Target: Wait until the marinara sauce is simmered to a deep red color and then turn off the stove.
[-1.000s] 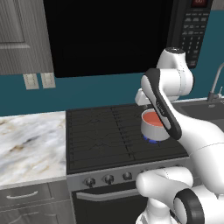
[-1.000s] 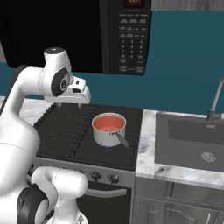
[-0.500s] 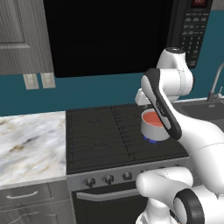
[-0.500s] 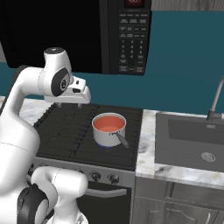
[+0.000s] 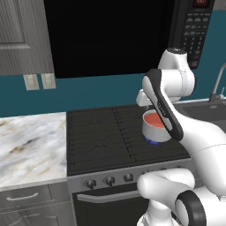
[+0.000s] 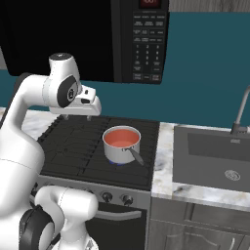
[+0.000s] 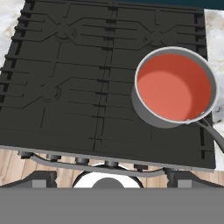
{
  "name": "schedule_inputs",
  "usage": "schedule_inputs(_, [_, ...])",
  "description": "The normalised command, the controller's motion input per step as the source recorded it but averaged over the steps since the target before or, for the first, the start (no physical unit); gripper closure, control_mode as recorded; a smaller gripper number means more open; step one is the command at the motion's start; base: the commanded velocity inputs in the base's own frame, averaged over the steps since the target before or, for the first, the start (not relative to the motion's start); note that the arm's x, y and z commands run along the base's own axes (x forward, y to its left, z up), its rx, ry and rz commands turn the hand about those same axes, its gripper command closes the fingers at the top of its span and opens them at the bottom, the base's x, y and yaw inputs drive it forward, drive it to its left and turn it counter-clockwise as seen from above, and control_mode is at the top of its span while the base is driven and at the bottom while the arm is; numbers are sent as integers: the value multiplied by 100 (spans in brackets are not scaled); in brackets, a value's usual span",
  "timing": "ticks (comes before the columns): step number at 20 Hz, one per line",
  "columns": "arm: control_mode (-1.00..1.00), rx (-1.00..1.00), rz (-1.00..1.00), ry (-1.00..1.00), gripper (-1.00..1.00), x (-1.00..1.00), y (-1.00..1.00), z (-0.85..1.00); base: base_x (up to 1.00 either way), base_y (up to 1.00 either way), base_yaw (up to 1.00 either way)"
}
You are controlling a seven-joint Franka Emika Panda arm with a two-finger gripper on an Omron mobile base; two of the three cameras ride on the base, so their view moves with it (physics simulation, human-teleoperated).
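Marinara sauce (image 7: 174, 87): smooth, flat disc of salmon-red, paler orange toward the near side and darker red along the far inner wall, filling a small shiny steel saucepan (image 6: 122, 149). Sits on the right front part of the stove (image 7: 87, 96), over a burner with a ring of blue flame (image 5: 152, 141) showing under the pan's base. Thin handle (image 6: 135, 156) points toward the front right corner of the range.

Nearest: row of small round knobs (image 6: 114, 197) along the steel front, oven door bar handle just below. Then the dark grid grates, bare on the left half. Marble counter (image 5: 31, 145) to the stove's left; steel sink (image 6: 215, 158) with a tall faucet to its right.

Above the grates, well clear of the pan and to its left: gripper (image 6: 78, 117), fingers spread wide apart, grasping nothing.

Farthest: teal wall, black microwave (image 6: 146, 41) with keypad hung over the range.
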Motion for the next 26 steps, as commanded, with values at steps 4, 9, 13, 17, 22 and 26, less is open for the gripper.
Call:
schedule_inputs(4, [-100,0,0,0,-100,0,0,0,0,0,0])
schedule_inputs(9, [-100,0,0,0,-100,0,0,0,0,0,0])
schedule_inputs(13, [-100,0,0,0,-100,0,0,0,0,0,0])
schedule_inputs(17, [-100,0,0,0,-100,0,0,0,0,0,0])
schedule_inputs(22, [-100,0,0,0,-100,0,0,0,0,0,0])
schedule_inputs(26, [-100,0,0,0,-100,0,0,0,0,0,0])
